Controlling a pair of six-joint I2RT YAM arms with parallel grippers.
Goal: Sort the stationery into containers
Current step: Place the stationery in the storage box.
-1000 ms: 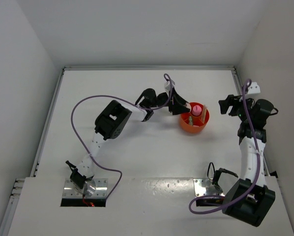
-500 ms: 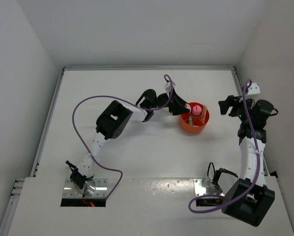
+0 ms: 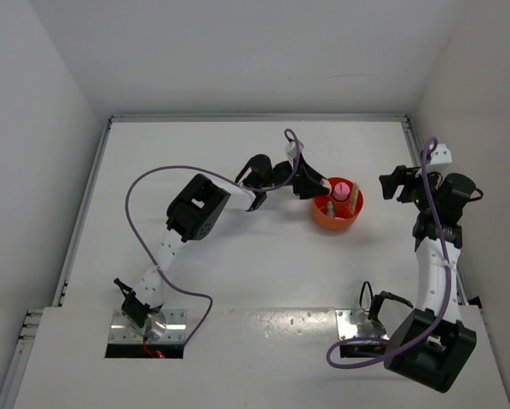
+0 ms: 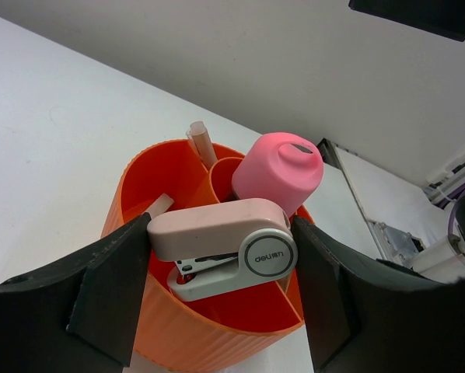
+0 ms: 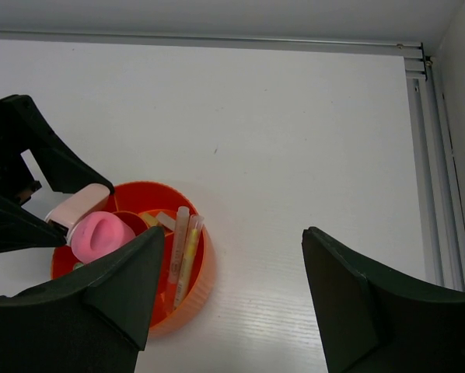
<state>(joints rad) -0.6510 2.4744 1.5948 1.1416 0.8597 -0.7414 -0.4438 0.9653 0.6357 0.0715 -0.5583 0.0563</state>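
The round orange cup [image 3: 335, 225] with inner dividers stands right of the table's middle. It holds a pink-capped tube [image 3: 342, 189] and thin yellow and pink sticks [image 5: 183, 247]. My left gripper [image 3: 311, 187] is at the cup's left rim, shut on a pink-and-white mini stapler [image 4: 217, 241]. It holds the stapler over a compartment of the cup [image 4: 186, 334]. The pink cap [image 4: 279, 172] stands just right of the stapler. My right gripper [image 3: 395, 183] hovers open and empty to the right of the cup [image 5: 195, 289]. It is well apart from the cup.
A raised rail [image 3: 255, 118] runs along the table's far edge, and another rail [image 5: 438, 155] along its right edge. White walls enclose the table on three sides. A purple cable [image 3: 144, 183] loops over the left arm.
My left gripper has stayed at the cup's left rim, still holding the stapler. The right arm has not moved.
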